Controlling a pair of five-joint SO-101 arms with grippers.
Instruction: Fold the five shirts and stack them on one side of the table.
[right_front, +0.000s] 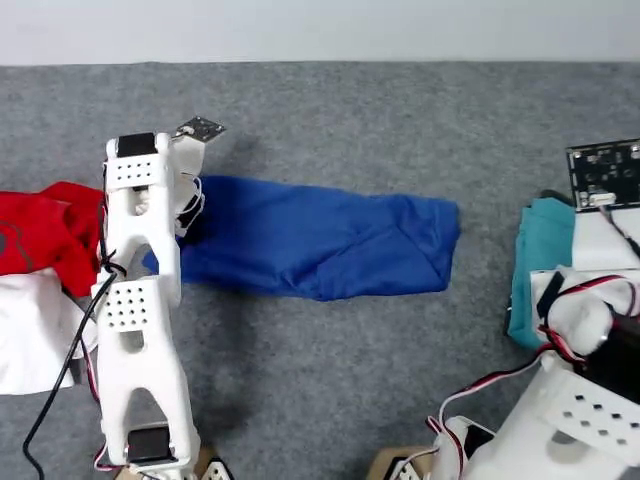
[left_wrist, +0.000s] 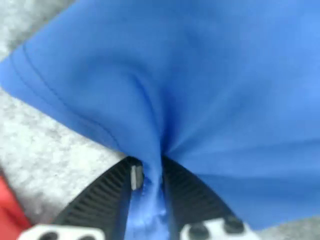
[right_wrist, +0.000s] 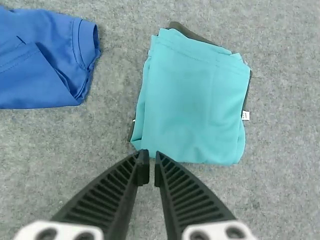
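Note:
A blue shirt (right_front: 320, 240) lies folded lengthwise across the middle of the grey table. My left gripper (left_wrist: 150, 175) is shut on the blue shirt's left end, with cloth (left_wrist: 200, 90) bunched between its black fingers; in the high view that arm (right_front: 145, 290) stands at the shirt's left end. A folded teal shirt (right_wrist: 192, 100) rests on a darker one at the right side (right_front: 540, 270). My right gripper (right_wrist: 149, 167) hovers shut and empty just short of the teal shirt's edge. A red shirt (right_front: 45, 230) and a white shirt (right_front: 30, 340) lie at the left edge.
The table is covered in grey carpet (right_front: 330, 380), with open room in front of and behind the blue shirt. A circuit board (right_front: 603, 172) sits at the right edge above the teal stack. Cables (right_front: 500, 385) run from the right arm's base.

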